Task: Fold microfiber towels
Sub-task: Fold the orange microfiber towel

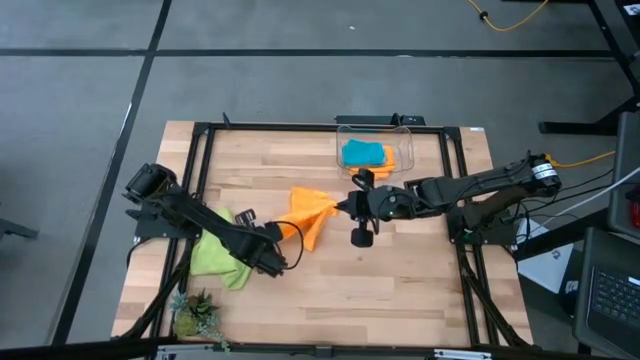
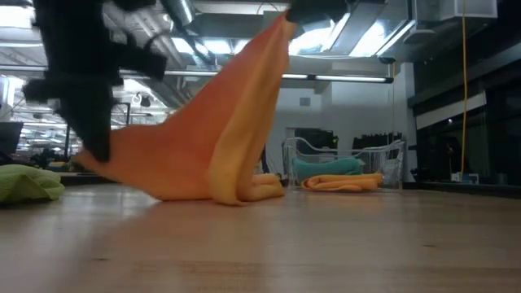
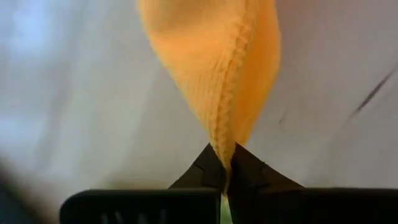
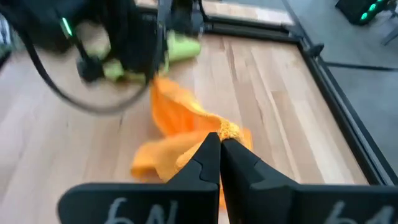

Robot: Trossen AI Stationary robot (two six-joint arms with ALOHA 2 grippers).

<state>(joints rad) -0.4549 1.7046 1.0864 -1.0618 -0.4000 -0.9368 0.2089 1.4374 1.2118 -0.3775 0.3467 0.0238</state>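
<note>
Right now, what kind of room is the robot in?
Probably a robotics lab or workshop. A wooden table with a black frame stands on grey floor, cables trail nearby, and the low view shows bare ceiling ducts and strip lights overhead.

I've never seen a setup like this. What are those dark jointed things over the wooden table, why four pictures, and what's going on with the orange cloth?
They are two robot arms, each ending in a two-fingered pincer. One picture looks down from above, one sits at table height, and two come from cameras on the arms' wrists. The left pincer and the right pincer are each shut on a corner of the orange towel, lifting it off the wooden table; the rest sags onto the wood. A lime green towel lies under the left arm. A clear bin at the back holds a turquoise towel on another orange towel. A small plant stands at the front corner.
</note>
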